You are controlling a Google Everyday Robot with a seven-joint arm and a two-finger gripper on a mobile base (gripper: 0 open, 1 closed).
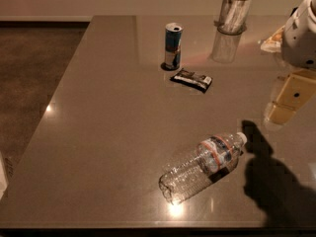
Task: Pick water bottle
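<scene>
- Four things rest on the glossy brown counter (98, 132) in the camera view, and the robot's arm comes in over its right edge.
- The water bottle (205, 167) lies on its side near the front edge, right of the middle. Its white cap points toward the right edge and slightly back, and its clear ribbed base points toward the front edge. The red, white and blue label wraps the half nearer the cap. Nothing touches the bottle.
- The gripper (290, 98) hangs at the right edge, about midway between back and front. It shows as a tan piece below the white rounded arm housing (301, 33). It sits back and right of the bottle's cap, apart from it. It is spread wide open.
- A dark shadow (271, 181) falls on the counter toward the front right corner, its tip just beside the cap.
- A blue-and-silver can (173, 46) stands upright toward the back edge, near the middle.
- A dark packet (191, 80) lies flat just in front of the can, slightly to its right.
- A clear glass container (232, 14) stands at the back edge toward the right corner, holding something white.
</scene>
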